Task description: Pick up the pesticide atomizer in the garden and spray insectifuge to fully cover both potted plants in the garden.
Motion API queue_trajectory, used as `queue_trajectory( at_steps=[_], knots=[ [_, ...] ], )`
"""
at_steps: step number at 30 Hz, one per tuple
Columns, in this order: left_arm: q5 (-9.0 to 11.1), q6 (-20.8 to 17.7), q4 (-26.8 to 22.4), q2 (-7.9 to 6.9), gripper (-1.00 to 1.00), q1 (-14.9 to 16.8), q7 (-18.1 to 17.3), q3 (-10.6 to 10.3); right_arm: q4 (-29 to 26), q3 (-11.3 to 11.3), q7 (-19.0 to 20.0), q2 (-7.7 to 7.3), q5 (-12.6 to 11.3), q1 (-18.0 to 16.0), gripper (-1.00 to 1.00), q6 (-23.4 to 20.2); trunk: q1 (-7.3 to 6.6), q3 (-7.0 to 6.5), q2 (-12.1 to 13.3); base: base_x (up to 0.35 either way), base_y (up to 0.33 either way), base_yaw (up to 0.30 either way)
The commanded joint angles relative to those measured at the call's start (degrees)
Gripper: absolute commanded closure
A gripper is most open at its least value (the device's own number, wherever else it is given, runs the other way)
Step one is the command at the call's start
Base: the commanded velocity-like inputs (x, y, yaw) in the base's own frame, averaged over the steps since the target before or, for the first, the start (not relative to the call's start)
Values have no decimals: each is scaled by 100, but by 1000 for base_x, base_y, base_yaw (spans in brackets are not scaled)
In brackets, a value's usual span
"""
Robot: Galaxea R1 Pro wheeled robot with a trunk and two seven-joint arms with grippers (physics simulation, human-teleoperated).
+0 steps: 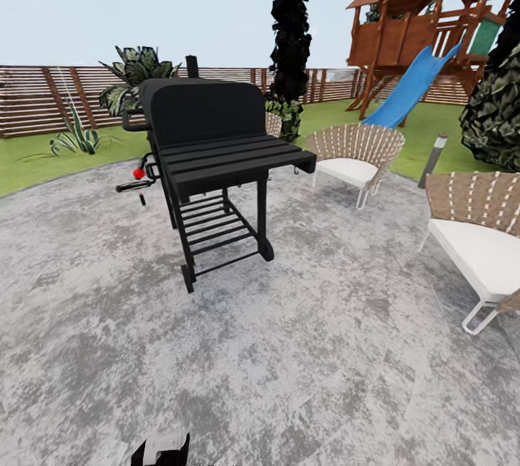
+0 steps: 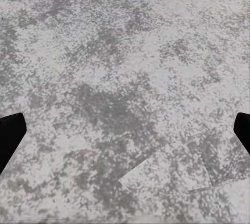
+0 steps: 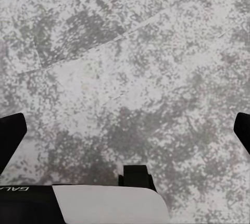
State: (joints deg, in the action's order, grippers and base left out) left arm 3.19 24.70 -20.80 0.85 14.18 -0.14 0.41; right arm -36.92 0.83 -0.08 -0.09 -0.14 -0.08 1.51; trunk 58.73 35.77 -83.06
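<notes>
Looking forward over the patio [image 1: 274, 350], a black grill [image 1: 209, 155] is seen at center left of the head frame, with 2 wicker chairs at right: 1 at middle right [image 1: 355, 152] and 1 at the far right edge [image 1: 477, 235]. A fence [image 1: 43, 97] runs across the upper left, a striped spiky plant [image 1: 76, 137] stands on the lawn [image 1: 29, 162] before it, and a playhouse [image 1: 426, 18] with a blue slide [image 1: 412, 87] fills the upper right.

The atomizer and the 2 potted plants are not made out in these frames, so their direction from either claw and the bottle's long axis cannot be told. A red spot [image 1: 138, 173] is seen at the grill's left side, among dark handle-like parts; it is judged more likely a grill fitting than the bottle, though it is too small to tell.

In the left wrist frame the left gripper [image 2: 125, 135] is shown spread wide, 1 dark fingertip at each side edge, with bare grey paving between and nothing held. The right gripper [image 3: 125, 135] is likewise wide open and empty over the paving, with a piece of the robot's own body at the lower edge.

Neither arm can be judged the nearer yet. The robot is taken to be on its way, and the bottle must be found first, perhaps past the grill toward the lawn.
</notes>
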Motion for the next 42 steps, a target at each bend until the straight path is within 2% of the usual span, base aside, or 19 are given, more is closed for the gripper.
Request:
queue_trajectory(
  at_steps=[1,13,42],
  knots=[
    [33,18,6,2,-100,5,-4,3,1,5,-1,0,-2,-1,-100,16,0,7,-2,0,1,261],
    [63,18,9,3,-100,6,4,11,1,13,-1,0,-5,-1,-100,16,0,37,-2,82,56,261],
    [76,18,14,-2,-100,6,5,20,1,13,-1,0,-7,-1,-100,16,0,112,-2,235,234,261]
  ],
)
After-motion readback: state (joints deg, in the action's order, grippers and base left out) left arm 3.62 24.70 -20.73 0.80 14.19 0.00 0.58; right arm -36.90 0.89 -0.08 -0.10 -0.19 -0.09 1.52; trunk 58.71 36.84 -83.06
